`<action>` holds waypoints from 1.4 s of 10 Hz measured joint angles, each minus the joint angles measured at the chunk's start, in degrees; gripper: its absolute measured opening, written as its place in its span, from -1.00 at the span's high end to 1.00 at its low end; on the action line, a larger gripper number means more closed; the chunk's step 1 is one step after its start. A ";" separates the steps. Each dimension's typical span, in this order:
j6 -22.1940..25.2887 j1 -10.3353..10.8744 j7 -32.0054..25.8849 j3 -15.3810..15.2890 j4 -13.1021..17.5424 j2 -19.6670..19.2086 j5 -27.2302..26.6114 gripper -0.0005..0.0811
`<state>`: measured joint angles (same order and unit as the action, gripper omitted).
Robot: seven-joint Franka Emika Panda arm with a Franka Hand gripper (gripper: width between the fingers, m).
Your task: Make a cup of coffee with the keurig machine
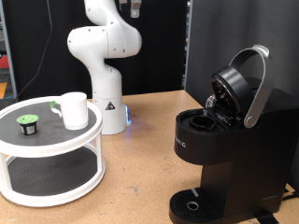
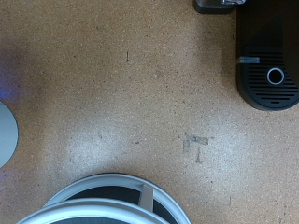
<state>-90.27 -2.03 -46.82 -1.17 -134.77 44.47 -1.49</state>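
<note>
The small white cup [image 1: 74, 109] stands upright on the top tier of a white round two-tier stand [image 1: 56, 142] at the exterior view's left. A tiny dark pod with a green top [image 1: 29, 122] sits beside it on the same tier. The black keurig machine [image 1: 224, 154] stands at the exterior view's right with its silver-rimmed lid [image 1: 245, 84] hinged open. Nothing stands on its round drip base [image 1: 193, 205]. The gripper's tips show at the exterior view's top edge; the white arm [image 1: 105, 47] runs up out of the exterior view's top. The wrist view looks down from high on the machine's base [image 2: 271, 79] and the stand's rim [image 2: 103, 191].
The brown cork-like tabletop [image 2: 131, 103] lies between stand and machine. The arm's base [image 1: 110, 117] stands behind the stand, with a blue light beside it. A dark panel [image 1: 210, 37] stands behind the machine.
</note>
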 joint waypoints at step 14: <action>-4.47 -4.29 -18.19 14.76 0.77 -3.14 7.29 -0.98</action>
<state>-94.74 -6.32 -65.01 13.59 -133.99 41.32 5.80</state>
